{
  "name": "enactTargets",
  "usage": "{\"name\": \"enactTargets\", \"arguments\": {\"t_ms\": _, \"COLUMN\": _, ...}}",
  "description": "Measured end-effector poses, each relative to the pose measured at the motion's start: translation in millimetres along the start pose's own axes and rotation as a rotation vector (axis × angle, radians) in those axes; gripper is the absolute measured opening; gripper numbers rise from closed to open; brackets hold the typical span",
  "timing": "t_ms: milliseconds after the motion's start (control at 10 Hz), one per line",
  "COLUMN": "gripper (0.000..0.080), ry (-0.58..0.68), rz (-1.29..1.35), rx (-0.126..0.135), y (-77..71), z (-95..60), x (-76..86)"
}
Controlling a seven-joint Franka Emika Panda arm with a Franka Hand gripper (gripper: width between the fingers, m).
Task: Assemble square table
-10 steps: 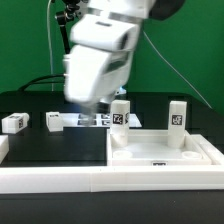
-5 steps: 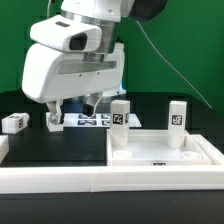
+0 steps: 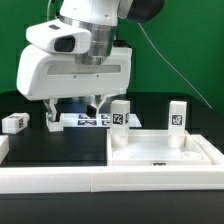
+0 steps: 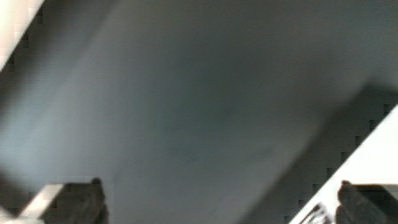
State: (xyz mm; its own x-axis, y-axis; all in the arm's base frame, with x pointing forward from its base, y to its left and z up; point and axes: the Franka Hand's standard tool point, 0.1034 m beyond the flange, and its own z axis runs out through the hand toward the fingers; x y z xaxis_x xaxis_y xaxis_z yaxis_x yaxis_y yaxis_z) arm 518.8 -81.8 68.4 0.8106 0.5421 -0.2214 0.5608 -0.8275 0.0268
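Note:
The square table's top (image 3: 165, 158), a white slab with a raised rim, lies at the exterior view's right. Two tagged white legs (image 3: 119, 113) (image 3: 177, 115) stand upright at its far corners. Another leg (image 3: 14, 122) lies loose at the far left, and a further leg (image 3: 52, 122) lies just under my left finger. My gripper (image 3: 73, 108) hangs open over the dark table, left of the slab, with nothing between its fingers. In the wrist view the gripper (image 4: 217, 205) shows only dark tabletop between its two fingertips.
The marker board (image 3: 95, 120) lies behind the gripper, and its edge (image 4: 365, 150) shows beside one finger in the wrist view. A long white border rail (image 3: 60, 180) runs along the front. Green backdrop and cables stand behind.
The arm has swung from the middle to the exterior view's left and come down a little toward the table. Its jaws stay open, and no part has moved.

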Motion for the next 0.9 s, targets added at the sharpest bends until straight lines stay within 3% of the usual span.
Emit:
{"name": "enactTargets", "arguments": {"t_ms": 100, "gripper": 0.0649, "ry": -0.023, "rz": 0.035, "rx": 0.041, "y": -6.8, "z": 8.1, "x": -10.4}}
{"name": "enactTargets", "arguments": {"t_ms": 200, "gripper": 0.0649, "ry": -0.022, "rz": 0.04, "rx": 0.039, "y": -9.4, "z": 7.1, "x": -6.8}}
{"name": "enactTargets", "arguments": {"t_ms": 300, "gripper": 0.0649, "ry": 0.002, "rz": 0.013, "rx": 0.003, "y": -10.9, "z": 3.4, "x": 4.2}}
{"name": "enactTargets", "arguments": {"t_ms": 600, "gripper": 0.0649, "ry": 0.001, "rz": 0.019, "rx": 0.012, "y": -10.5, "z": 5.2, "x": 1.9}}
{"name": "enactTargets", "arguments": {"t_ms": 700, "gripper": 0.0649, "ry": 0.012, "rz": 0.057, "rx": 0.03, "y": -11.2, "z": 8.9, "x": -4.5}}
{"name": "enactTargets", "arguments": {"t_ms": 900, "gripper": 0.0649, "ry": -0.006, "rz": 0.114, "rx": 0.077, "y": -37.1, "z": 25.4, "x": -34.4}}
